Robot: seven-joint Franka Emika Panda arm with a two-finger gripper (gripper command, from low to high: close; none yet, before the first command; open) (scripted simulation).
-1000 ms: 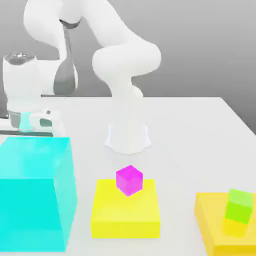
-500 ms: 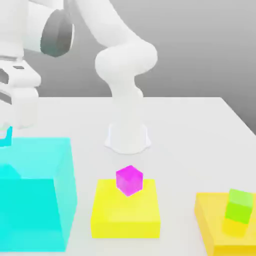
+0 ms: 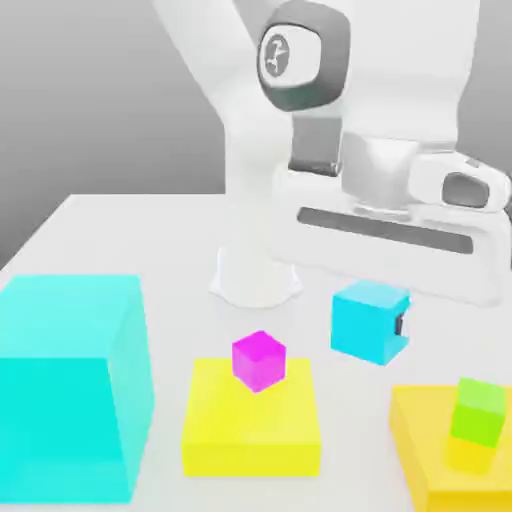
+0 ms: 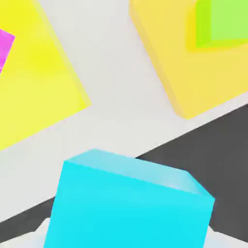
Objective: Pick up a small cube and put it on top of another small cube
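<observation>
Exterior view: the gripper [image 3: 385, 325] has its jaws closed on the small cyan cube [image 3: 368, 319], held above the table [image 3: 130, 225], at about 2 o'clock from the magenta cube [image 3: 259, 360] resting on a yellow block [image 3: 250, 425]. A green cube [image 3: 477, 411] sits on an orange-yellow block [image 3: 425, 450] at 4 o'clock; the big cyan block [image 3: 68, 385] lies at 8 o'clock.

Smooth matt small cube [image 3: 368, 318], glossy white arm [image 3: 390, 100]

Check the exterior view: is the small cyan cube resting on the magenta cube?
No, the small cyan cube hangs under the hand, off to the exterior view's right of the magenta cube.
</observation>
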